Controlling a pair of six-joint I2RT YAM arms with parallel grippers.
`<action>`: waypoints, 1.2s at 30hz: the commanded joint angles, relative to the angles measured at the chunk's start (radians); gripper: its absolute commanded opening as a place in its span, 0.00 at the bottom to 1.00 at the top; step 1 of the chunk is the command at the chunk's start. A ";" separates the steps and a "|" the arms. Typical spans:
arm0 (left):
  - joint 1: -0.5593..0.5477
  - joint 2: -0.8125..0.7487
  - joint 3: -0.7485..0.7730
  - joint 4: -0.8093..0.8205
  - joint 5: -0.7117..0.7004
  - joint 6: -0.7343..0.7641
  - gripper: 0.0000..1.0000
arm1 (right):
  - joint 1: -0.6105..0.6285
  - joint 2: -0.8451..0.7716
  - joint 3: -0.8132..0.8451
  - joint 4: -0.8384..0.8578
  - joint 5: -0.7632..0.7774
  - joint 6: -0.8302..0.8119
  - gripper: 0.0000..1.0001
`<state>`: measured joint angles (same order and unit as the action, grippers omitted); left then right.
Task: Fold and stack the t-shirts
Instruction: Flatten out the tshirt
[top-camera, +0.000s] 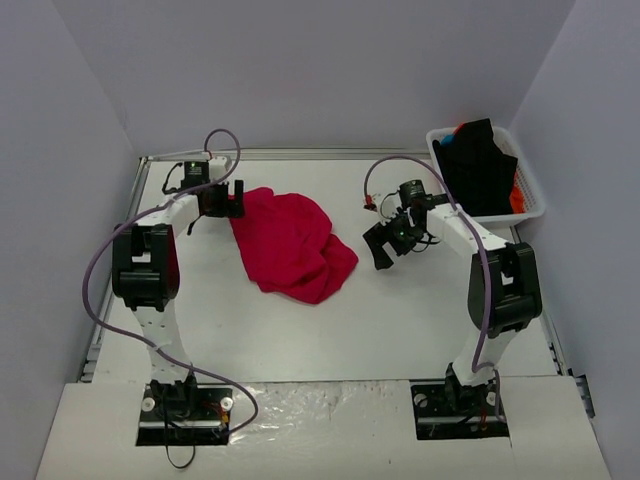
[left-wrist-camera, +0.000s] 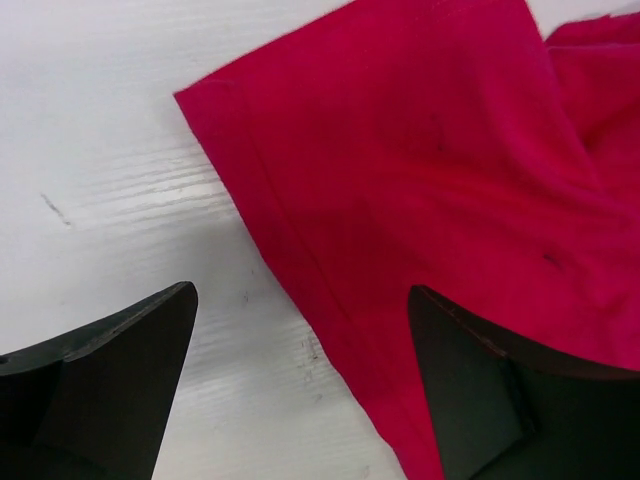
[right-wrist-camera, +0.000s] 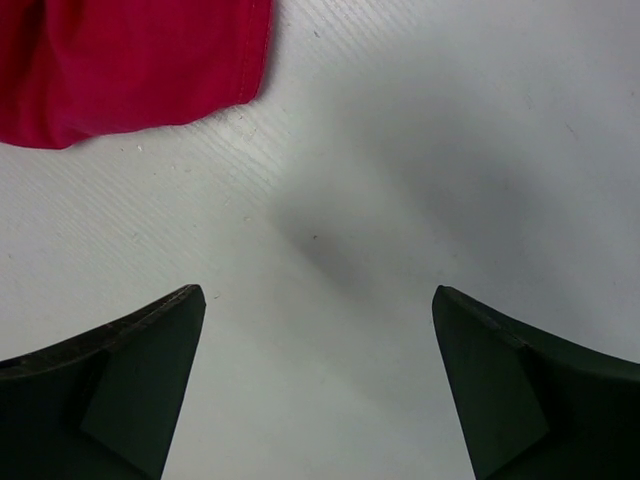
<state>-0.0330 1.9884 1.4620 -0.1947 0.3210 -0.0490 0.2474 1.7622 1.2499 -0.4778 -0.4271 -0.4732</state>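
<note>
A crimson-red t-shirt (top-camera: 290, 245) lies crumpled on the white table, left of centre. My left gripper (top-camera: 222, 200) is at its far-left corner, low over the table. In the left wrist view the jaws (left-wrist-camera: 302, 290) stand open astride the shirt's hemmed edge (left-wrist-camera: 430, 150): one finger over bare table, the other over the cloth. My right gripper (top-camera: 385, 245) hangs open just right of the shirt. The right wrist view shows it (right-wrist-camera: 318, 290) above bare table, with a corner of the red shirt (right-wrist-camera: 130, 70) at the upper left.
A white slatted basket (top-camera: 533, 190) stands at the back right corner. It holds a black shirt (top-camera: 478, 165), with orange cloth (top-camera: 517, 195) and a bit of blue (top-camera: 447, 140) showing beside it. Grey walls enclose the table on three sides.
</note>
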 joint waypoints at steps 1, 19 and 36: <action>0.005 0.033 0.041 -0.037 0.043 -0.051 0.85 | -0.005 0.009 -0.003 -0.010 -0.009 -0.004 0.93; 0.012 0.086 0.098 -0.092 0.312 -0.077 0.02 | -0.013 0.017 -0.027 0.004 0.011 0.002 0.89; -0.019 -0.362 0.362 -0.479 -0.049 0.233 0.02 | -0.022 -0.033 -0.047 0.019 0.031 0.008 0.88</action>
<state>-0.0383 1.7252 1.7885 -0.5888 0.3443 0.1127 0.2295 1.7775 1.2106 -0.4438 -0.4061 -0.4694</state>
